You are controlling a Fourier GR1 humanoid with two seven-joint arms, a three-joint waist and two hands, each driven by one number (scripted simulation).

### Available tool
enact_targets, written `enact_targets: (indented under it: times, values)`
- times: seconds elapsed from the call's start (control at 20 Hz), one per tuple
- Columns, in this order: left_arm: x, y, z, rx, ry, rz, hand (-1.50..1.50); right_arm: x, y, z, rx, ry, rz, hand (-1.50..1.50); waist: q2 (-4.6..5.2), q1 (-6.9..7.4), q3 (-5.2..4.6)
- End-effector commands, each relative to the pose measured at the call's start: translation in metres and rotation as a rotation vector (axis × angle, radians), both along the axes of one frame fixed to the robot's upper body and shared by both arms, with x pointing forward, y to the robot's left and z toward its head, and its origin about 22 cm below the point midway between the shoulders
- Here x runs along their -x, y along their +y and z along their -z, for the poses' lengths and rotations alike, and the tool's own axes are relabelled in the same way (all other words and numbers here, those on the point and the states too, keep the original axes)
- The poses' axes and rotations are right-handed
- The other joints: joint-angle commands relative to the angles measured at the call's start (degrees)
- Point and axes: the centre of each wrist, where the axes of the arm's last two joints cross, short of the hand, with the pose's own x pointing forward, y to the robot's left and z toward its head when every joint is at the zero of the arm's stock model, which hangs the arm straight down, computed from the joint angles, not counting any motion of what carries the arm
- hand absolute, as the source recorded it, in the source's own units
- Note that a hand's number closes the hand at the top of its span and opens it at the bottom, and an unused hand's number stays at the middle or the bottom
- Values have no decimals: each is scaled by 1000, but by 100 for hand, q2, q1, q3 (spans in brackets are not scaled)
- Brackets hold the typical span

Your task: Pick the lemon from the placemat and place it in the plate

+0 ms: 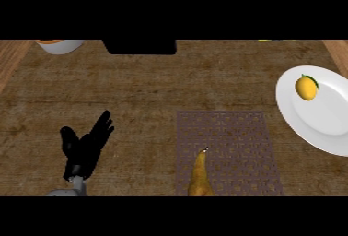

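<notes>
My left hand (pixel 85 146) rests low at the left over the bench (pixel 136 92), fingers straight and spread upward, holding nothing. My right hand is out of view. The lemon (pixel 306 87) already lies on the plate (pixel 326 124), so the task looks done; a pear (pixel 199 175) lies on the placemat (pixel 234 138).

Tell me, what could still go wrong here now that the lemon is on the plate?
The lemon lies near the upper rim of the white plate, not in its middle, so it might roll off if the plate were bumped. The plate also runs past the view's right edge, so how it sits there cannot be seen. A pear is on the placemat; it could be mistaken for something to pick. The left hand rests open.
</notes>
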Motion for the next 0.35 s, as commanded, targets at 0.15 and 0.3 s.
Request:
enact_targets:
  times: [0.15, 0.3]
  values:
    - [3, -5, 3, -13, 10, 1, 0, 30, -8, 15, -94, -63, -160, -150, -8, -36, 6]
    - [15, 7, 11, -12, 10, -18, 0, 44, -10, 24, -78, -63, -140, -150, -25, -9, -1]
